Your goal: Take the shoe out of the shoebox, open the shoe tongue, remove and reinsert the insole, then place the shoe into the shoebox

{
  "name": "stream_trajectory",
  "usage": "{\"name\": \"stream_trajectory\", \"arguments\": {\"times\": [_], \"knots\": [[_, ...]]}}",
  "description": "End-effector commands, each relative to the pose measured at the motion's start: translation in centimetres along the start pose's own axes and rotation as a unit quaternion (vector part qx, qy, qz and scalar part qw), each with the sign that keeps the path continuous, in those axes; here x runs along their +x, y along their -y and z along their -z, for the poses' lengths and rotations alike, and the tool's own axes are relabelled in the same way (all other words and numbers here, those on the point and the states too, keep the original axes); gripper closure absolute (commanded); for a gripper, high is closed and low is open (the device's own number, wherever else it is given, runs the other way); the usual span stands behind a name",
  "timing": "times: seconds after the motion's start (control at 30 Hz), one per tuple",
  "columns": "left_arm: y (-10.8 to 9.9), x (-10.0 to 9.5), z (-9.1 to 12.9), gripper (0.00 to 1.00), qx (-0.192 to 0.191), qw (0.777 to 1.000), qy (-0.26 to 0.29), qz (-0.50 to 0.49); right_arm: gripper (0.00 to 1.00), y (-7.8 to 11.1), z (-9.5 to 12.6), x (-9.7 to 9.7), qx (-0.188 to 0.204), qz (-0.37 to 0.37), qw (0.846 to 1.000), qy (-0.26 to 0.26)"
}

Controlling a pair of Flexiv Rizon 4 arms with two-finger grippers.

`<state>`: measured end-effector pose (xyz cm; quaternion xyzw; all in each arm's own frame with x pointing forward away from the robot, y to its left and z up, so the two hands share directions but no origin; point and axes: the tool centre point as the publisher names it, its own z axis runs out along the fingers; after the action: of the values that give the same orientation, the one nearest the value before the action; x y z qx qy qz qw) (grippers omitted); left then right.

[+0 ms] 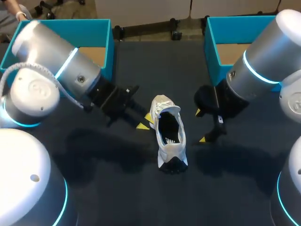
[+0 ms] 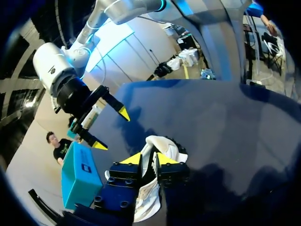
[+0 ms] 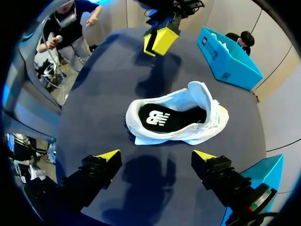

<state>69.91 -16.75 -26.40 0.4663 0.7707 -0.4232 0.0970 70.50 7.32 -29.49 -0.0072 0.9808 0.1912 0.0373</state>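
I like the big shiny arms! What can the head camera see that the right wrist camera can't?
Only the head view shows the big silver bodies of the left arm and the right arm with their glowing rings. It also shows the brown floors inside the left box and the right box. Only the right wrist view plainly shows the whole white mark on the black insole. Both show the white shoe on the dark table, the left gripper near it, and the right gripper open and clear of it.
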Motion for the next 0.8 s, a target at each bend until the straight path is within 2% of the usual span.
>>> {"name": "stream_trajectory", "arguments": {"times": [0.03, 0.1, 0.33, 0.8], "knots": [[0.3, -0.2, 0.6, 0.96, 0.0, 0.997, -0.07, -0.016, 0.0, 0.3, 0.6, -0.1, 0.004, -0.001, 1.0, -0.004], [0.4, -0.2, 0.7, 1.0, 0.0, 0.996, -0.083, -0.028, 0.0, 0.4, 1.0, -0.2, 0.007, 0.0, 1.0, -0.004], [0.8, -0.8, 1.5, 1.0, -0.011, 0.99, -0.127, -0.066, 0.0, 1.0, 3.2, -0.8, 0.027, -0.001, 1.0, 0.0], [0.8, -1.2, 1.8, 1.0, -0.015, 0.989, -0.129, -0.076, 0.0, 1.2, 8.2, -1.0, 0.051, -0.007, 0.998, 0.026]]}}
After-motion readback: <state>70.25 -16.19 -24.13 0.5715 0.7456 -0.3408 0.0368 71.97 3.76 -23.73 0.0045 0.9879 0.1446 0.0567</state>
